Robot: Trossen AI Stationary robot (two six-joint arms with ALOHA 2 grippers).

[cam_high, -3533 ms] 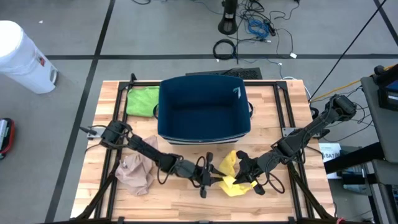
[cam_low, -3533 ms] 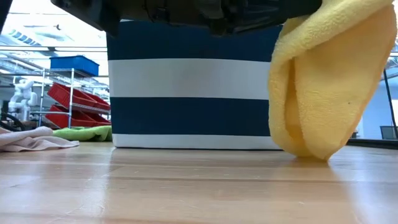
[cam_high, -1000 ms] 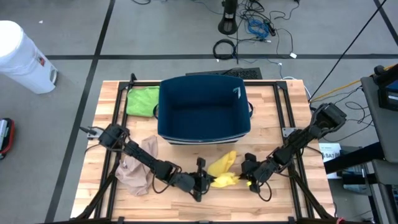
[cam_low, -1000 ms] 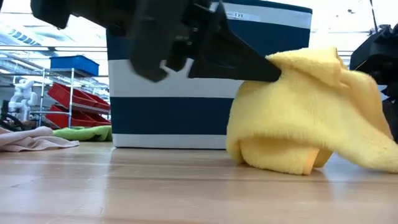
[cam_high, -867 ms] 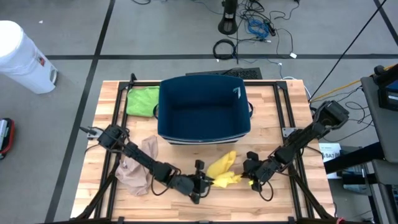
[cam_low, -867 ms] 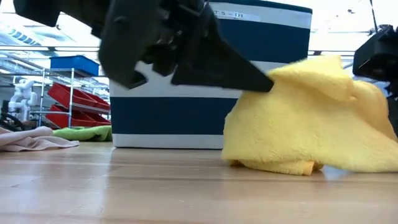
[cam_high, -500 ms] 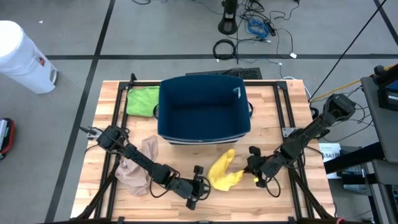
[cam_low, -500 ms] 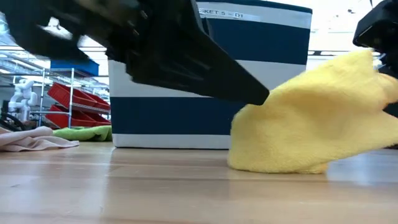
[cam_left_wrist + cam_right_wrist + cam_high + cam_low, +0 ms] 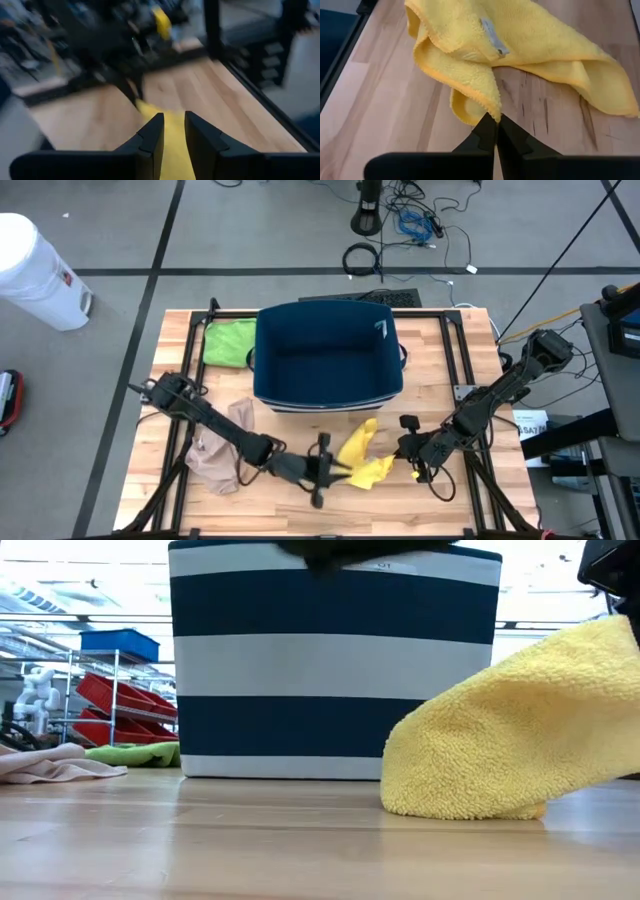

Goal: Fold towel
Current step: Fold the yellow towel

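**Operator A:** Fingers first. On the right gripper we see the two fingers pressed together, pinching one hem of the yellow towel. On the left gripper the fingers stand a narrow gap apart with yellow cloth showing between them, but we cannot tell whether they grip it.

**Operator B:** What has changed? A second ago we had the left fingers part open at the towel's left end. Since then they have parted slightly, and in the low view the dark left arm that hung across the top has mostly cleared, though the towel runs off the right edge.

**Operator A:** We read that as the left side reaching in toward the towel, with the cloth now carried mainly by the right fingers. The fold is not yet made: the towel is bunched, not flat.

**Operator B:** Location and orientation?

**Operator A:** It lies on the worktop in front of the striped bin, between the two grippers. Its long axis runs from a raised end near the bin down toward the front edge, with a second lobe reaching to the right fingers. In the low view the right end is lifted and the left end rests on the wood.
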